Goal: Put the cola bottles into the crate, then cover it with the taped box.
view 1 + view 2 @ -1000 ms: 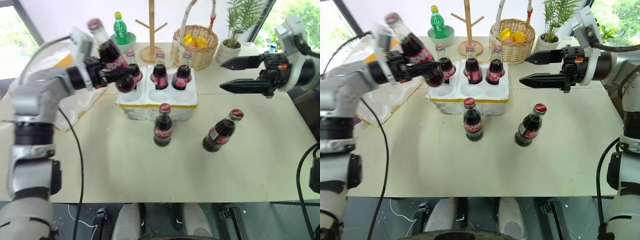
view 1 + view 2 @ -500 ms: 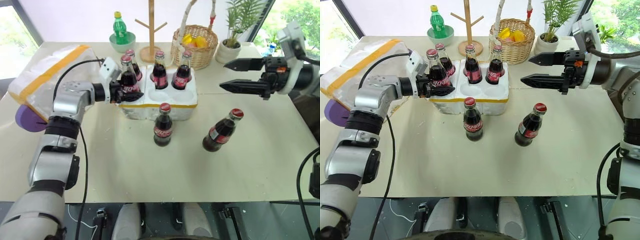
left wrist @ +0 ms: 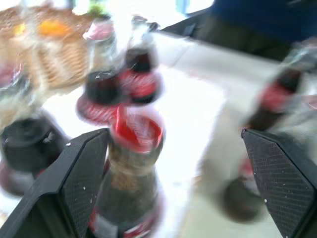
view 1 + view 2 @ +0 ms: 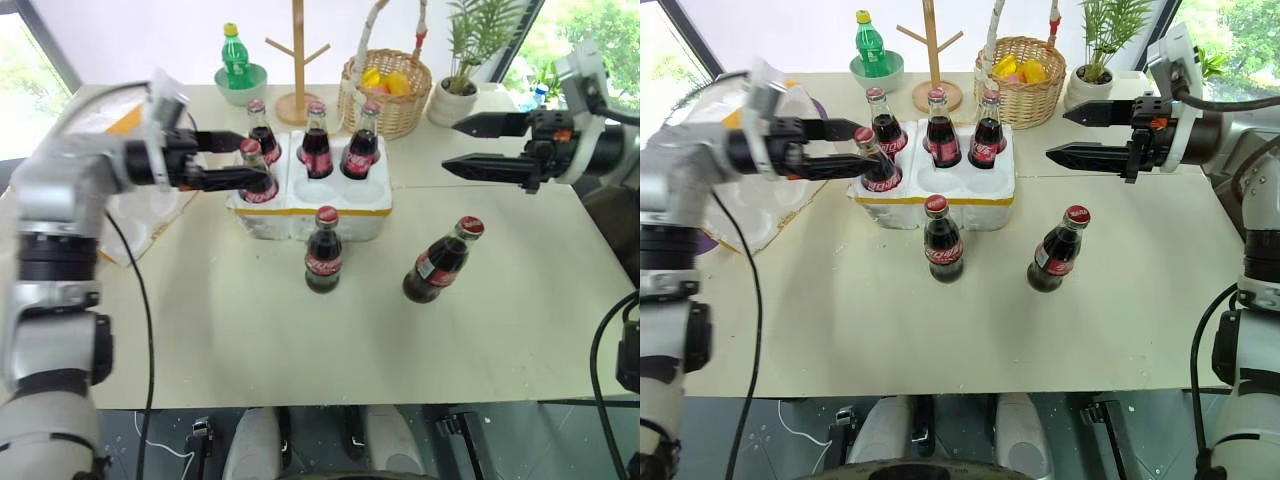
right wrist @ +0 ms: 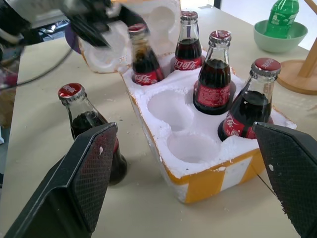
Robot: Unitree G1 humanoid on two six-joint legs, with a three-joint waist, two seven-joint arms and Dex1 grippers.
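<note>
A: Entry. The low white foam crate (image 4: 312, 195) with six round wells and a yellow tape band sits mid-table. Four small glass cola bottles with red caps stand in it: three along the far row (image 4: 317, 140), one in the near-left well (image 4: 256, 172). Two near wells are empty (image 5: 181, 124).

B: Remaining bottles?

A: Two on the cream table (image 4: 300, 340): one upright just in front of the crate (image 4: 324, 252), one toward the right, leaning in the head views (image 4: 440, 261).

B: Grippers?

A: Left gripper (image 4: 240, 158): black fingers spread wide either side of the near-left bottle's neck, not gripping it. Right gripper (image 4: 462, 146): fingers wide apart, holding nothing, hanging above the table right of the crate.

B: Step?

A: Judged: loading, fourth bottle just seated. Next move needs a gripper on a table bottle, probably the right one on the right-hand bottle, closing below the cap and lowering it straight into an empty well.

B: Lid?

A: The large white foam box with yellow-orange tape (image 4: 135, 195) lies at the left, behind the left arm. Unused yet.
</note>
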